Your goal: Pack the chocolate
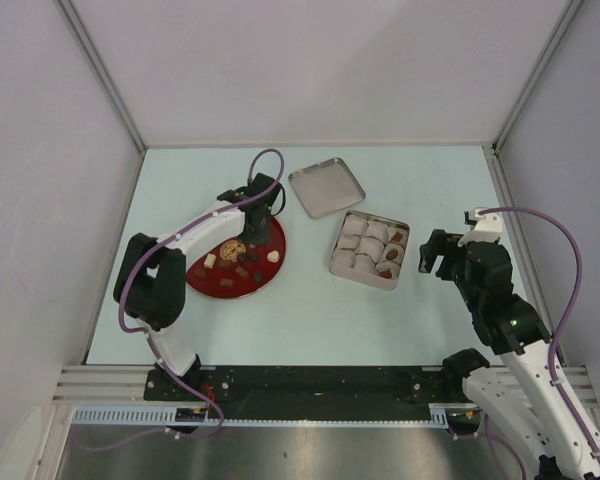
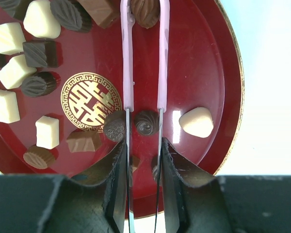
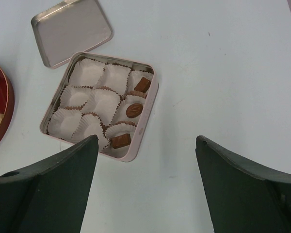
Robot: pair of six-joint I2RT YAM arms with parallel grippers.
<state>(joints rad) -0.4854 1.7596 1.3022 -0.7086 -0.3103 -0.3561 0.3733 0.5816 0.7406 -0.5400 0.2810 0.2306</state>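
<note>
Chocolate pieces (image 2: 39,82), dark brown and cream-white, lie on the red plate (image 2: 199,63), which sits left of centre (image 1: 277,262). My left gripper (image 2: 143,143) hovers over the plate's far side (image 1: 258,205), shut on pink-tipped tweezers (image 2: 128,73). The tweezer tips flank a ridged brown piece (image 2: 145,10) at the top edge of the left wrist view. A dark swirl piece (image 2: 147,122) lies on the plate under the tweezers. The square tin (image 3: 146,127) holds white paper cups and three brown pieces (image 3: 134,110). My right gripper (image 3: 146,140) is open and empty, right of the tin (image 1: 442,255).
The tin's lid (image 1: 326,187) lies upside down behind the tin (image 1: 337,262), close to the plate's far edge. Grey walls enclose the table on three sides. A cream-white piece (image 2: 197,122) lies near the plate's right rim.
</note>
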